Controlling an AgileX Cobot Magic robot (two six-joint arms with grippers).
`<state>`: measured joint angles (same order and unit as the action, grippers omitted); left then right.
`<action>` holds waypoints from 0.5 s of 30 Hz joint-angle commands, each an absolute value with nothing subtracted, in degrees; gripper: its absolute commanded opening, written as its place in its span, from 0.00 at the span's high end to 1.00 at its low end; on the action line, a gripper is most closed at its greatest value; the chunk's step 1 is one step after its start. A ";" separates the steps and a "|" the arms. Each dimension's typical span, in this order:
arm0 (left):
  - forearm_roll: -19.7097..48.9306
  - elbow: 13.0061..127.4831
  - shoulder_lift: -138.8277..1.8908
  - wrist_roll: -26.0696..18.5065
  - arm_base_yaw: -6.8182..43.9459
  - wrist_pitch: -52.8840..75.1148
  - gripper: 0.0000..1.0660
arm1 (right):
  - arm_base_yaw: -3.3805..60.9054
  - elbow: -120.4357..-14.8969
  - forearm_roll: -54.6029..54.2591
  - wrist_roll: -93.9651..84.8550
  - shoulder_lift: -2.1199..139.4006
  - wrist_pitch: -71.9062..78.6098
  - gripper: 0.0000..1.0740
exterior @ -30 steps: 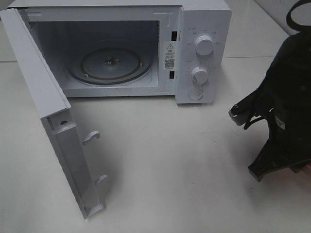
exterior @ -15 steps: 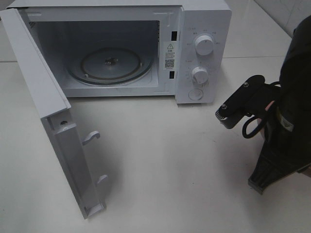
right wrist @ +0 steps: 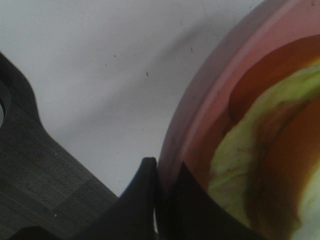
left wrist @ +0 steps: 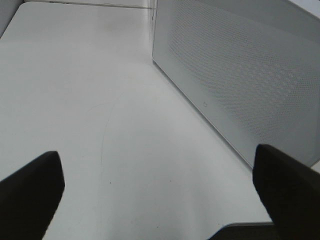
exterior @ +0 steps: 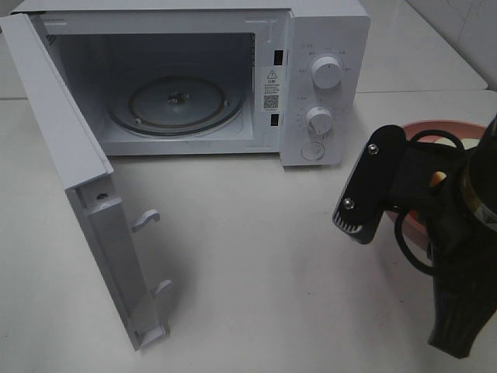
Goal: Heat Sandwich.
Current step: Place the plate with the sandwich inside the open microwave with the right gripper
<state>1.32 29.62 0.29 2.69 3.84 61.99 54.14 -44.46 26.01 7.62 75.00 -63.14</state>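
Kitchen-style test setup
A white box-shaped microwave oven (exterior: 326, 47), door open, stands on a plain white bench (exterior: 264, 264).

**Lighting and image quality.** Even, diffuse overhead light. The white table (exterior: 256, 264) is bright without glare. A soft shadow lies on it beside the open microwave door (exterior: 70, 140), and the oven cavity (exterior: 155, 54) is dimmer. The black arm (exterior: 462, 256) reads almost as a silhouette. Right wrist view: plate (right wrist: 200, 115) and sandwich (right wrist: 240, 165) blurred at close range. Left wrist view: greyish, soft.
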 commanded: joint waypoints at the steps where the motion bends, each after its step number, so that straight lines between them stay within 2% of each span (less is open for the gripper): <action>1: 1.60 29.51 1.26 2.58 3.55 61.25 0.09 | 56.49 -44.06 27.44 3.15 72.88 -64.69 1.00; 7: 1.60 29.51 1.26 2.58 3.55 61.25 0.09 | 59.53 -44.06 27.33 -6.70 69.90 -64.52 1.00; 15: 1.60 29.51 1.26 2.58 3.55 61.25 0.09 | 59.53 -44.06 27.27 -14.50 69.50 -64.11 1.00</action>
<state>1.32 29.62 0.29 2.69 3.84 61.99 59.36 -44.46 25.95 -13.01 70.07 -64.06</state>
